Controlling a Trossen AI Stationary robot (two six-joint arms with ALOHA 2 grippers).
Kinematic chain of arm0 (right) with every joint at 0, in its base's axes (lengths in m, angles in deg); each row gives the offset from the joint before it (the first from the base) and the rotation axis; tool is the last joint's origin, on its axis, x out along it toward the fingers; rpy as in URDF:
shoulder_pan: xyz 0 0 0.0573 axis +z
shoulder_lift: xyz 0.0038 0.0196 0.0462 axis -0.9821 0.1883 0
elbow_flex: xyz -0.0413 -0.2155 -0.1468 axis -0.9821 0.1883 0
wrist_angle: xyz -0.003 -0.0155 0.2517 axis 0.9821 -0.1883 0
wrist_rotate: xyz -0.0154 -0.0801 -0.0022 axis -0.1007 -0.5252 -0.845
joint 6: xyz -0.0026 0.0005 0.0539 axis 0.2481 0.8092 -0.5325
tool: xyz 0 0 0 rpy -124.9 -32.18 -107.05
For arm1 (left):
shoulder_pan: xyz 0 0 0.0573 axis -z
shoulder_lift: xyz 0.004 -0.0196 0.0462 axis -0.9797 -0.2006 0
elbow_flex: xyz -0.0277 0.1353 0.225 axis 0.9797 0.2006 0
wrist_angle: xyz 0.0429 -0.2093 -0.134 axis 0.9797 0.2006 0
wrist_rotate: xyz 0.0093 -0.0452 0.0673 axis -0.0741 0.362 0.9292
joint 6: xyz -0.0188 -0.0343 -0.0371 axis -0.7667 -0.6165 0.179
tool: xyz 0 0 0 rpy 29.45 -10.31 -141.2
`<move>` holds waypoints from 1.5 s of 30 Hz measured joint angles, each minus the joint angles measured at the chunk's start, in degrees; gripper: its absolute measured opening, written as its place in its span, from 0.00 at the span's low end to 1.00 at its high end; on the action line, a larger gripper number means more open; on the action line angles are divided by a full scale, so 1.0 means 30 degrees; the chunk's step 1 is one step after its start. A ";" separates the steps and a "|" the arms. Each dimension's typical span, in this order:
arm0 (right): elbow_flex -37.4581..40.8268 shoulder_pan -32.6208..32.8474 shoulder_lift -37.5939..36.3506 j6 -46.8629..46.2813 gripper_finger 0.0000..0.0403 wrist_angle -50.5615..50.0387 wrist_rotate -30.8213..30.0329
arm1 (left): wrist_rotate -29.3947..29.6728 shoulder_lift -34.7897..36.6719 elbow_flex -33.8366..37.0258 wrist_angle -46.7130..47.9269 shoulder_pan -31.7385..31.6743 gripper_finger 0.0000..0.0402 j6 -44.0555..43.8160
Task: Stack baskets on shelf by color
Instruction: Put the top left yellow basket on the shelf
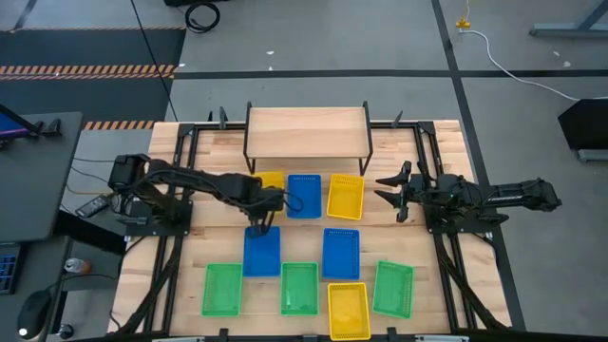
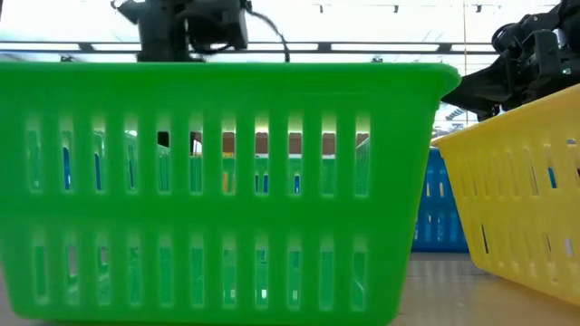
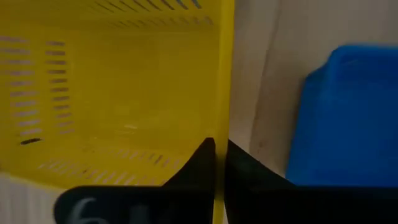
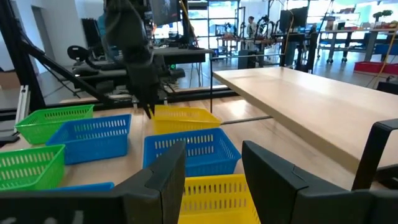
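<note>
My left gripper (image 1: 268, 203) points down over the yellow basket (image 1: 273, 179) that lies left of a blue basket (image 1: 304, 195), in front of the shelf (image 1: 306, 128). It is shut on that yellow basket (image 3: 124, 93). Another yellow basket (image 1: 345, 195) lies right of the blue one. Nearer the front edge lie two blue baskets (image 1: 261, 252) (image 1: 340, 252), three green ones (image 1: 299, 288) and one yellow (image 1: 348, 309). My right gripper (image 1: 394, 195) waits open at the table's right, level, with nothing between its fingers (image 4: 211, 174). My left gripper pinches the yellow basket's near end wall at its rim (image 3: 221, 134), one finger (image 3: 199, 163) inside the basket and one (image 3: 249, 167) outside. The fingers come from above, pointing down (image 4: 149, 111). The basket is being lifted off the table (image 4: 183, 118).
The blue basket (image 3: 348, 112) lies close beside the held wall, on the near side. Black frame rails (image 1: 180, 171) run along both sides of the slatted tabletop. In the low view a green basket (image 2: 227, 190) fills the foreground, with a yellow one (image 2: 526, 199) to its right.
</note>
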 joint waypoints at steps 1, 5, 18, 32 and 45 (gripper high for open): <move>0.0000 0.0000 0.0000 0.0000 0.41 0.0000 0.0000 | -0.0021 0.0000 -0.0528 0.0431 0.0002 0.03 0.0000; 0.0000 0.0000 0.0000 0.0000 0.41 -0.0027 -0.0006 | -0.0008 0.0000 -0.2611 0.2368 0.0098 0.03 0.0007; 0.0000 0.0000 0.0000 0.0000 0.41 -0.0095 -0.0015 | 0.2323 0.0007 -1.0618 0.8346 0.0094 0.03 0.2314; 0.0000 0.0001 0.0000 -0.0008 0.41 -0.0152 0.0095 | 0.4524 -0.0815 -1.2155 0.8312 -0.5377 0.03 0.7690; 0.0000 0.0007 0.0268 -0.0313 0.41 -0.0397 0.0109 | 0.2982 -0.3370 -1.2179 0.8610 -0.8107 0.03 0.9464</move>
